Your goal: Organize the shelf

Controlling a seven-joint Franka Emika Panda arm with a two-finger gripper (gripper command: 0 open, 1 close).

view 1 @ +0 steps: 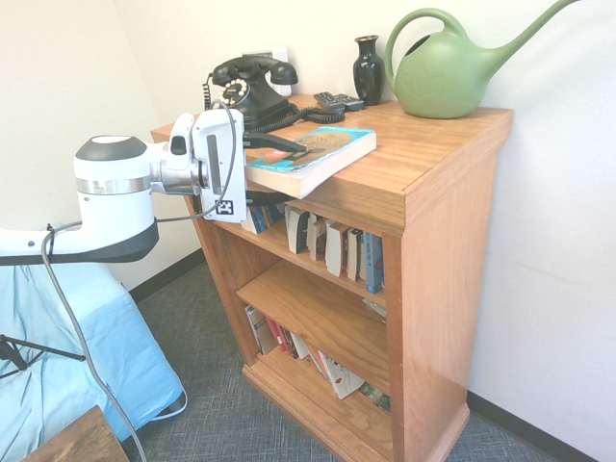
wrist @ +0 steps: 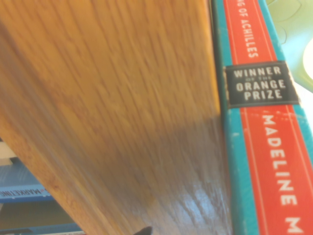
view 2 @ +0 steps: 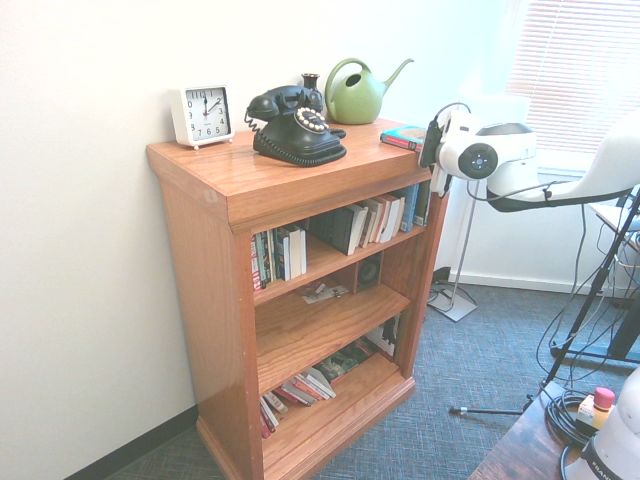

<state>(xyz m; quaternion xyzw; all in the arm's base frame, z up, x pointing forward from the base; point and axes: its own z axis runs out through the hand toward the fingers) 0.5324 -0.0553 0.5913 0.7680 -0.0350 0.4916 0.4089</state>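
The shelf (view 1: 423, 154) is a honey-oak bookcase with a thick top slab (view 2: 260, 180) and rows of paperbacks (view 1: 332, 245) (view 2: 370, 220) on its inner levels. A teal paperback (view 1: 322, 154) lies flat on the top slab and overhangs its front edge. Its red and teal spine (wrist: 264, 122) fills the right side of the wrist view, beside the wood of the slab. My gripper (view 1: 289, 146) reaches in level from the front, one dark finger on the cover, open around the book's overhanging end. In the second exterior view the gripper (view 2: 428, 150) sits at the slab's right front corner by the book (view 2: 403, 136).
On the top slab stand a black rotary telephone (view 1: 252, 87), a dark vase (view 1: 368, 69), a green watering can (view 1: 448, 72), a remote (view 1: 337, 99) and a white clock (view 2: 202, 113). A blue-covered object (view 1: 77, 356) and a dark wooden table (view 2: 520, 450) stand on the floor nearby.
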